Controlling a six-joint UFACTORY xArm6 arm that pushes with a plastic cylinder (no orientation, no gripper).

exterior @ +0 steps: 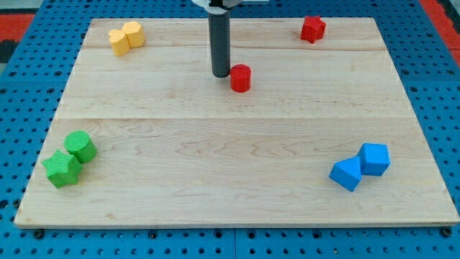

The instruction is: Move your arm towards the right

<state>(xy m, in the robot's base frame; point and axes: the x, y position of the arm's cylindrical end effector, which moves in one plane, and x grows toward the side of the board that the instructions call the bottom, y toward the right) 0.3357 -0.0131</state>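
Eight blocks sat on your wooden board (237, 180) at this moment, and my tip (220, 75) stood just left of one of them — the red cylinder (241, 78), a little beyond the board's middle. You could not have read a jaw opening here, since the arm carried no jaws at all: only the straight dark rod (219, 43), holding nothing. Whether the tip actually touched the red cylinder was hard to make out; the two looked nearly flush, with at most a sliver of wood between them.

The rod's upper part was cut off by the far edge of the view, so you saw only a scrap of its pale mount (219, 6).

Far right lay a red star-like block (313, 29), its exact shape hard to call. Far left, two yellow blocks (126, 38) pressed together. Near left, the green cylinder (80, 146) touched the green star (62, 170). Near right, two blue blocks (360, 166) sat in contact — angular, their shapes unclear.

Around the board you saw the blue pegboard table (438, 86).
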